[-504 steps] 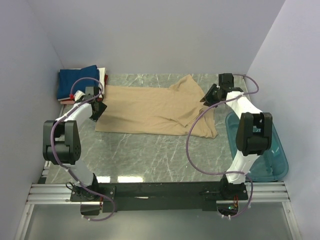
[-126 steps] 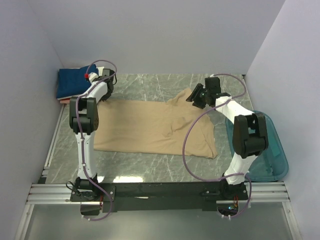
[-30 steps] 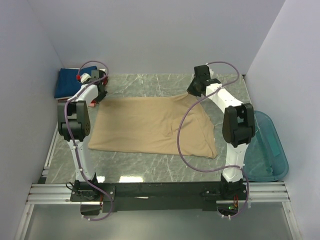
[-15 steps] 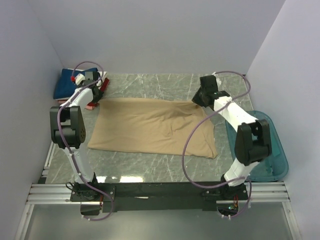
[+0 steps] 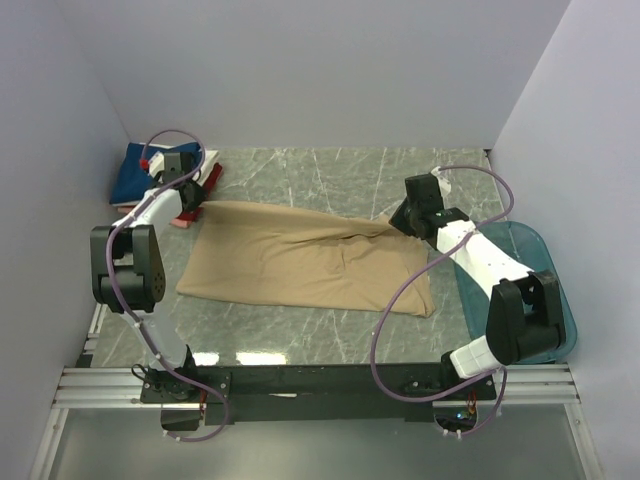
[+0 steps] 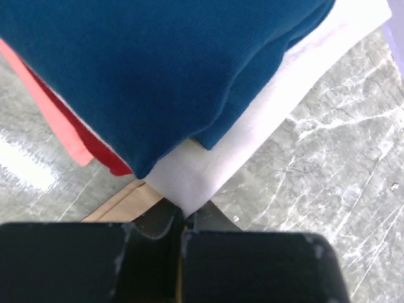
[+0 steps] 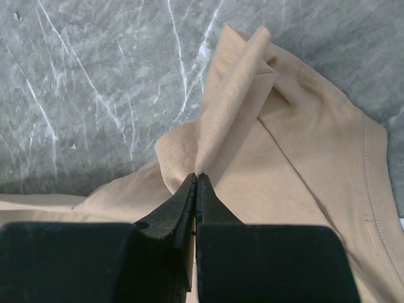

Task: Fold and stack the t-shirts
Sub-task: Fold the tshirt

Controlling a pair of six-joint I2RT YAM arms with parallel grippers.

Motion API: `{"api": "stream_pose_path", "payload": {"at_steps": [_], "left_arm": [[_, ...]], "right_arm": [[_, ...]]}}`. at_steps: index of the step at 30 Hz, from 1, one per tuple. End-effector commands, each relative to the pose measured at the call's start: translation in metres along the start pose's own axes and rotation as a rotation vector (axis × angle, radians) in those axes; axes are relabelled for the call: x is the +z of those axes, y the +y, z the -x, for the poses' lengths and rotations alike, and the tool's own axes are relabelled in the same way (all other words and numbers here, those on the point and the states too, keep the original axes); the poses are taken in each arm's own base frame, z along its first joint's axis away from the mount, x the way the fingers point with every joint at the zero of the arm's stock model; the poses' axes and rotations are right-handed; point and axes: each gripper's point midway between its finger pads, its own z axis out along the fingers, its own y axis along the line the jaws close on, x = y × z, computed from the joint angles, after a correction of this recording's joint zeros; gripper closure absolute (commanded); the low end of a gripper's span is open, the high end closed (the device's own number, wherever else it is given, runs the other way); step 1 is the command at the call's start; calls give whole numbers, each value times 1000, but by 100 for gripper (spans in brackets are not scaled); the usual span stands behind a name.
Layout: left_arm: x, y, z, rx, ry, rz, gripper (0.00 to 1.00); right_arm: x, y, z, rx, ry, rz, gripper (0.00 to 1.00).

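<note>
The tan t-shirt [image 5: 300, 262] lies spread over the middle of the table. My left gripper [image 5: 193, 203] is shut at its far left corner; a tan sliver shows between the jaws [image 6: 180, 221] in the left wrist view. Touching those jaw tips is the stack of folded t-shirts [image 5: 140, 172]: navy [image 6: 158, 63] on top, then white [image 6: 303, 69], red [image 6: 95, 151] and pink [image 6: 57, 107]. My right gripper [image 5: 398, 222] is shut on a bunched fold of the tan t-shirt [image 7: 240, 107] at its far right, and a ridge of cloth runs to it.
A teal plastic tub [image 5: 545, 310] stands at the right edge of the table, beside the right arm. Grey walls close the table in at the back and on both sides. The marble tabletop [image 5: 300, 170] shows bare behind the shirt.
My right gripper has come back from the far edge toward the near right, dragging the shirt's far right part with it. The left gripper has shifted slightly nearer beside the stack.
</note>
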Motion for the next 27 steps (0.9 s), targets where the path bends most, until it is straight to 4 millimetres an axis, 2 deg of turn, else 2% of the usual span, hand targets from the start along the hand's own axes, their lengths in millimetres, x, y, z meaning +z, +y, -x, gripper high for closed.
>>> {"api": "stream_pose_path", "payload": {"at_steps": [1,6,10,11,18,19,20,22,27], "left_arm": [[-9,-29,27,13,-42,-104,99],[-1,-44,21,40,7,-168,99],[7,-45,16,60,28,-180,99],[8,-49,21,63,25,-190,99],[42,-25,26,31,72,-150,99],[45,-25,26,31,83,-160,99],[48,-26,35,22,79,-169,99],[57,-26,31,23,115,-191,99],[46,-52,53,48,83,-291,99]], "right_arm": [[-14,6,20,17,-88,25,100],[-11,7,20,10,-83,19,100],[-6,9,17,12,-68,28,100],[-6,10,16,12,-66,30,100],[-4,13,14,9,-57,44,100],[-4,15,14,6,-55,53,100],[-3,14,13,6,-51,51,100],[-3,15,11,3,-48,56,100],[-2,13,7,1,-41,61,100]]}}
